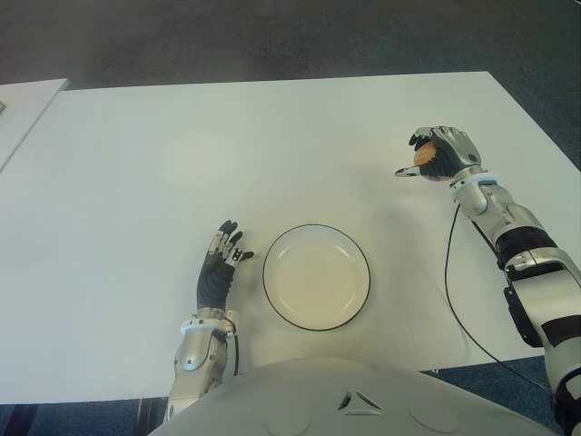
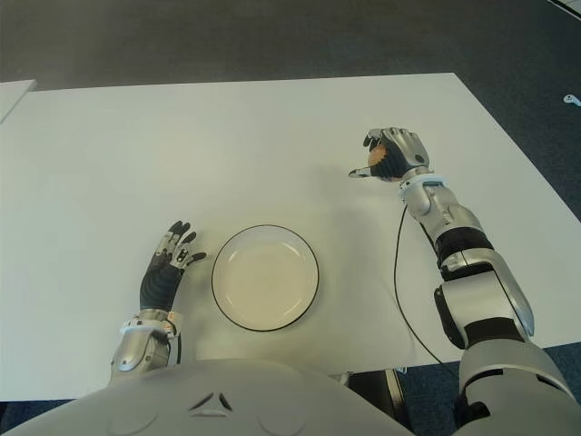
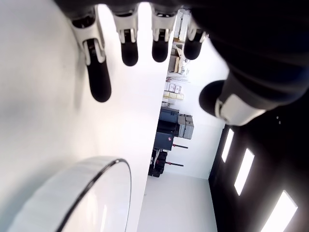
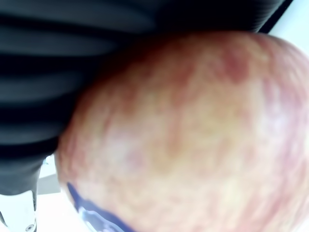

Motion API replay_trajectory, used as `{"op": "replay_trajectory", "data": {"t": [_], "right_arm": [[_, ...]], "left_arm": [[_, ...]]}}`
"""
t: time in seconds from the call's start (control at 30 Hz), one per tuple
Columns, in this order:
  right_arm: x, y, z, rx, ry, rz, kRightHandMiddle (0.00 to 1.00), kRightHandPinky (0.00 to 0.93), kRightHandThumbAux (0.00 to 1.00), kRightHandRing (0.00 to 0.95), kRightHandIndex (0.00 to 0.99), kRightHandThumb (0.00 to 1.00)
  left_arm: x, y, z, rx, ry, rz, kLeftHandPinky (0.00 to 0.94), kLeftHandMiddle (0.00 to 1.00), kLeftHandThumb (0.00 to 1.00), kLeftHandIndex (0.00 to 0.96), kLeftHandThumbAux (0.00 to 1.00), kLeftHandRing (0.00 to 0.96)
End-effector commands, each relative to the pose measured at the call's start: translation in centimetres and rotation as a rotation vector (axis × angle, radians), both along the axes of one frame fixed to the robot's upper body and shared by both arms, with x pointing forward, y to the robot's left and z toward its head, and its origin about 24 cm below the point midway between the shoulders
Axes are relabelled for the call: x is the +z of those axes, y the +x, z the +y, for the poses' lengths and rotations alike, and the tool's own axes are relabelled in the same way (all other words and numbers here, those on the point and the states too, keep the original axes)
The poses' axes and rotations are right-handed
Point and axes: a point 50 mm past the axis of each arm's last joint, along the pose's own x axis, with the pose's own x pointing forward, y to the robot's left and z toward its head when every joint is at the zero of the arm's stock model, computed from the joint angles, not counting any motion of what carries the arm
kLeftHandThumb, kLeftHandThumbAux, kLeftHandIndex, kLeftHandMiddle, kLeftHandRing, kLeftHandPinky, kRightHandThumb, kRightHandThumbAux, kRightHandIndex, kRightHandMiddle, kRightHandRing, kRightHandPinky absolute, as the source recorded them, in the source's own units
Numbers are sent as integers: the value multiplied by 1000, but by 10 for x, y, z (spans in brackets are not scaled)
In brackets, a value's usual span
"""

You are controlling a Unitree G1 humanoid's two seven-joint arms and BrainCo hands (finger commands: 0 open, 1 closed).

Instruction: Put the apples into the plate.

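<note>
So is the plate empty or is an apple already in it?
Empty: the plate shows only bare white inside. The one visible apple sits gripped in the right hand.

White table (image 1: 272, 136) is stretching out in front of me, taking up most of the view, w/ dark grey carpet (image 1: 272, 36) running beyond its far edge. A 2nd pale tabletop (image 1: 23, 109) is poking in at far left, apart from the main one. Thin black cable (image 1: 446, 272) is curving over the table on my right & trailing off the near edge. Small white obj (image 2: 569, 98) is lying on the carpet far right; can't tell what. Wrist cam is catching stacked boxes (image 3: 174, 92), black equipment (image 3: 169, 125) & bright panels (image 3: 246, 164) in the bkgd.
</note>
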Motion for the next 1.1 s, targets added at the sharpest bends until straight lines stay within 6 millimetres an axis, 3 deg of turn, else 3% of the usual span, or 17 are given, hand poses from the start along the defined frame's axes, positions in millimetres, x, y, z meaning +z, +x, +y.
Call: {"op": "replay_trajectory", "data": {"t": [0.03,0.37,1.1], "right_arm": [[8,-4,17,99,36,-49,534,840,676,863,400,857],[17,-15,48,235,82,-64,533,835,675,862,401,857],[35,-25,86,446,93,-111,533,852,675,876,400,857]], "left_arm": [[-12,-8,0,-18,0,85,141,73,233,25,550,99],[-13,-7,-1,-20,-7,91,147,78,228,26,541,103],[-12,-4,-2,-10,-4,85,167,84,233,23,564,119]]}}
